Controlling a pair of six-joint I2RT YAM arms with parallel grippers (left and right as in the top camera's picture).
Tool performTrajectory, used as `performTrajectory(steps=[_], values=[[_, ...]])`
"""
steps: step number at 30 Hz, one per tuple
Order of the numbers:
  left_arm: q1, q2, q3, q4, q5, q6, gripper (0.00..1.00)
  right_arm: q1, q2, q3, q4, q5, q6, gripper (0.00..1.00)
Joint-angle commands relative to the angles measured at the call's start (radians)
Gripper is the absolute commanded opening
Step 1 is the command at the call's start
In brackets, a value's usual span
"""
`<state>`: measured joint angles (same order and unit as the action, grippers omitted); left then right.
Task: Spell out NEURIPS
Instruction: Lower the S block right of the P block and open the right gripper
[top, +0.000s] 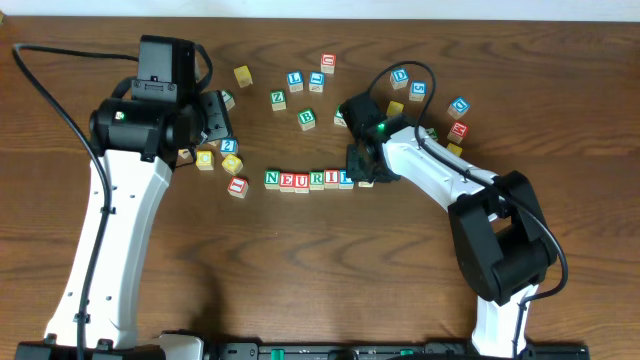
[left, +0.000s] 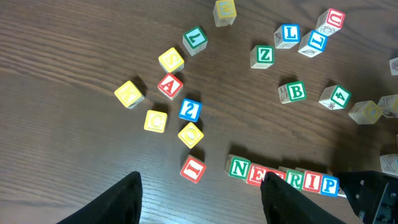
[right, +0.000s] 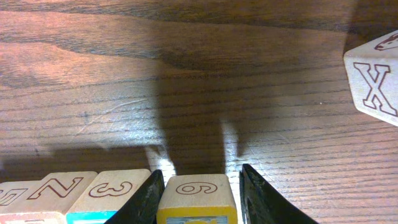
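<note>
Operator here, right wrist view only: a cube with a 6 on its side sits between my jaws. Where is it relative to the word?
Observer: Overhead, that cube is at the right end of the row, next after the blue P.
Operator: What does the row read so far?
Observer: N, E, U, R, I, P, left to right.
Operator: Is the left arm near it?
Observer: No. The left gripper hangs by the loose cubes left of the row, jaws open and empty.

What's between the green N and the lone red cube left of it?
Only bare table separates lone red cube from green N; left wrist view shows it.
</note>
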<state>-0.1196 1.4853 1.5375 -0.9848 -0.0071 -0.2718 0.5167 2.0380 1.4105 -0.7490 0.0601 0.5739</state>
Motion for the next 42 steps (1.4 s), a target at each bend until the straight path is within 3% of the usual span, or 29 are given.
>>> performTrajectory(steps=[1,12,19,21,27,42], values=[[0.003,0.010,0.005,0.000,-0.017,0.010,0.60,0.006,0.011,-0.006,0.001,0.008,0.009,0.36],[0.003,0.010,0.005,0.000,-0.017,0.010,0.60,0.006,0.011,-0.006,-0.008,0.009,0.009,0.38],[0.003,0.010,0.005,0.000,-0.017,0.010,0.60,0.000,0.011,-0.006,-0.011,0.009,0.009,0.24],[0.003,0.010,0.005,-0.001,-0.017,0.010,0.61,-0.003,0.011,-0.006,-0.013,0.009,0.009,0.23],[0.003,0.010,0.005,0.000,-0.017,0.010,0.60,-0.006,0.011,-0.006,-0.018,0.009,0.009,0.38],[0.003,0.010,0.005,0.000,-0.017,0.010,0.60,-0.010,0.011,-0.006,-0.023,0.009,0.009,0.40]])
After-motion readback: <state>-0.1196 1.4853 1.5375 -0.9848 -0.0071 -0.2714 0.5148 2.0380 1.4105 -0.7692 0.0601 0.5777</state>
